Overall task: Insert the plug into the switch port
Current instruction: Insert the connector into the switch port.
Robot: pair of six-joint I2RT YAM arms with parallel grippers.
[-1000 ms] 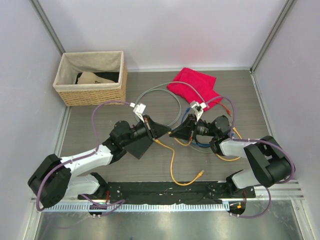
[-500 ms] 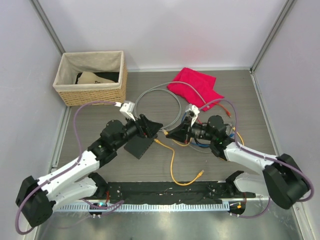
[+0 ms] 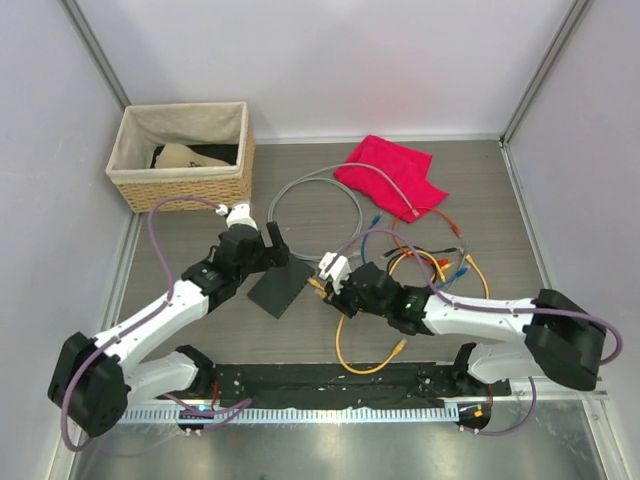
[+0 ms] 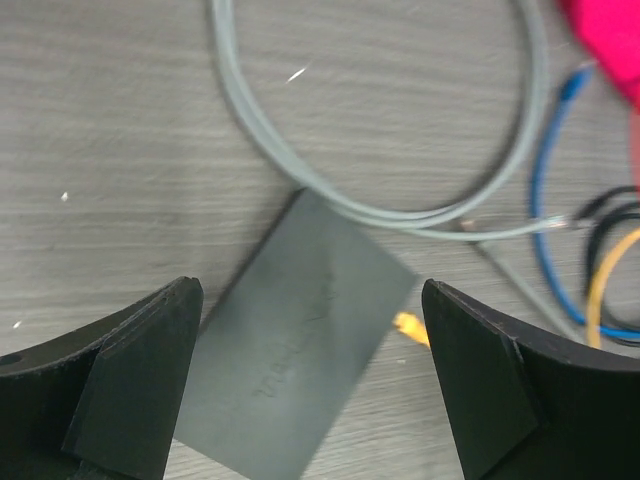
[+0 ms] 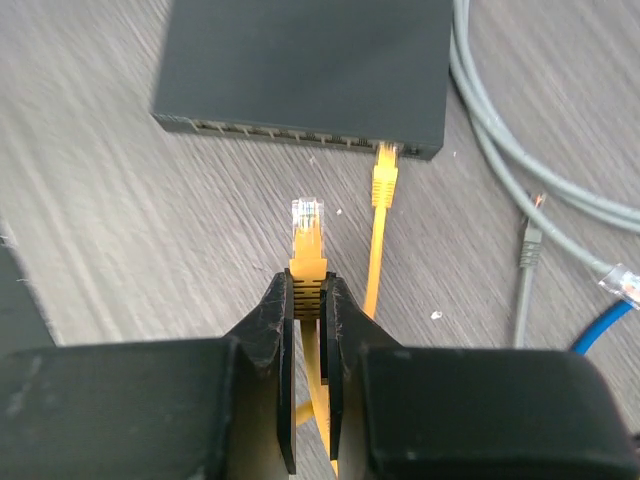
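Facing the switch [image 5: 300, 70] ports, plug [image 5: 308, 222] lines up now.
Right jaws swung in, pinching it; left jaws backed off, wide.

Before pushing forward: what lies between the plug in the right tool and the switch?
Bare tabletop only, in the right wrist view, between plug and switch.

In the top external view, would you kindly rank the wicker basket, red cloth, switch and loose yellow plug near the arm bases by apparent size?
Largest to smallest:
1. wicker basket
2. red cloth
3. switch
4. loose yellow plug
None look close enough to tie.
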